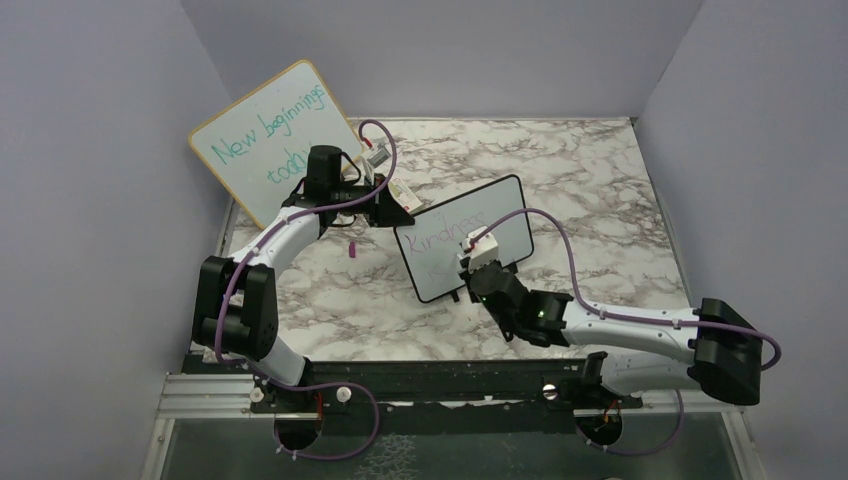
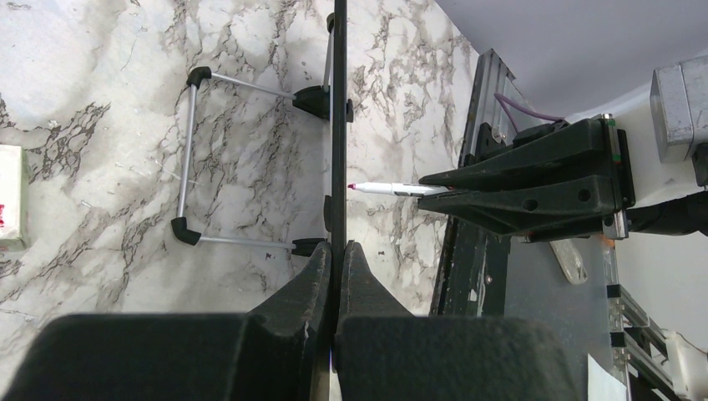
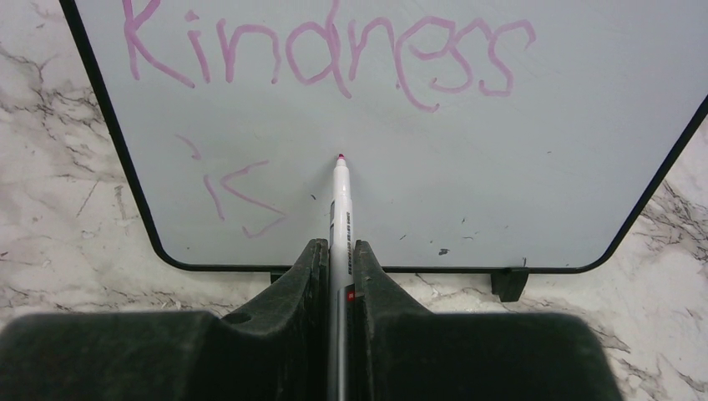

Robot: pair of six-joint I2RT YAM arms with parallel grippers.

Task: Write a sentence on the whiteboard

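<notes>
Holding pen [image 3: 341,209] tight in right gripper [image 3: 339,248] | pen points straight at whiteboard [image 3: 543,167], tip just after "is" in sentence [image 3: 334,67] | left gripper [image 2: 336,249] pinches whiteboard edge

The whiteboard [image 1: 508,222] is a small white rectangle with a thin black frame and rounded corners. It stands upright on its long edge on the marbled surface [image 1: 600,180], near the middle, on little black feet [image 3: 509,284]. The sentence [image 3: 326,58] is thin purple-pink handwriting: "Kindness" runs along the upper line, with "is" beneath it at the left. The lower right of the board is bare.
</notes>
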